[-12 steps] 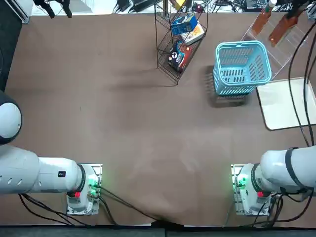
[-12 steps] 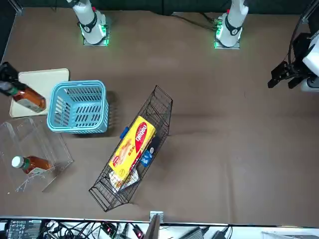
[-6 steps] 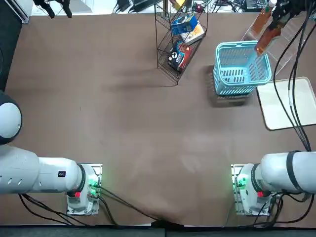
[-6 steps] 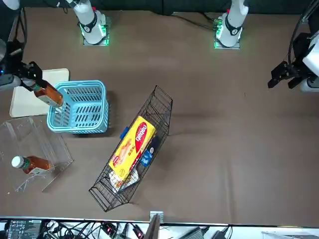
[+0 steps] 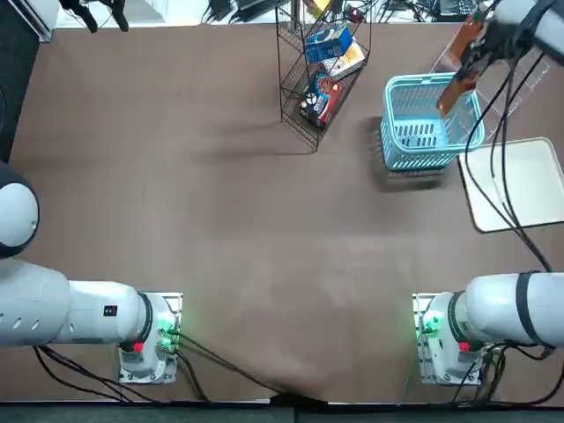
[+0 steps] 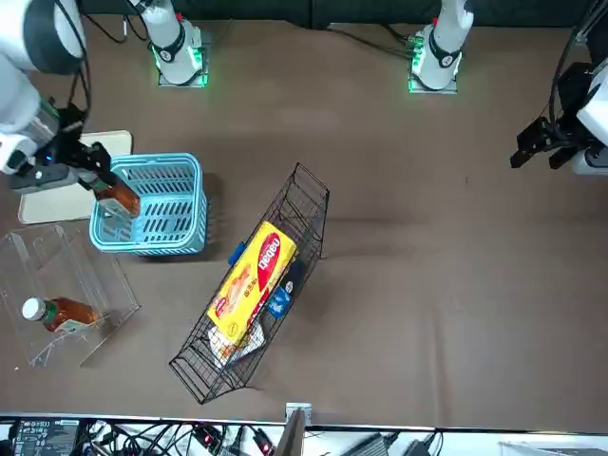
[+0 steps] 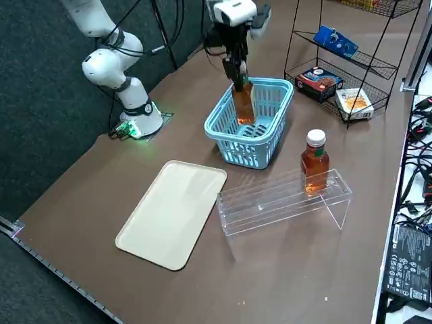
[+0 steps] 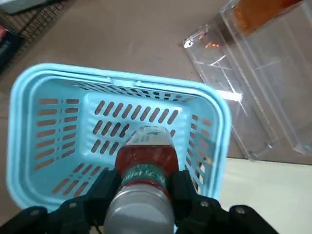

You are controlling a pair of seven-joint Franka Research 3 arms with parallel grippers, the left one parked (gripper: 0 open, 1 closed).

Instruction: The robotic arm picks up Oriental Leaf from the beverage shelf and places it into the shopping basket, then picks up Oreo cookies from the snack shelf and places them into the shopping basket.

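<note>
Right now, the right gripper (image 8: 146,187) is clamped on a slim bottle of reddish-brown tea (image 8: 146,158), with a dark finger pressed against either side of it just below the cap. The bottle hangs cap-up over the opening of the light turquoise plastic basket (image 7: 243,152), its base pointing down toward the slotted floor. In the right wrist view, that floor and the slotted walls show around the bottle; whether the base touches the floor cannot be told.

Next to the basket, a pale rounded-corner tray (image 7: 172,214) lies flat on the brown table (image 6: 427,285). Also near the basket, the clear acrylic stepped stand (image 7: 270,202) holds a second tea bottle (image 7: 315,165), upright under its white cap, the reddish-brown drink showing through the clear sides.

On the basket's other side, and apart from it, the black thin-wire rack (image 6: 204,366) carries snack packs on several tiers. The bright blue rectangular Oreo box (image 7: 335,42) sits tilted on the middle tier. Below it, the bottom tier holds a red-and-black pack (image 7: 319,82) beside a white pack with an orange patch (image 7: 354,102). Uppermost in the rack, a long yellow box with a red oval label (image 6: 253,282) lies across the wire frame, covering part of the tiers beneath it in the front view.
</note>
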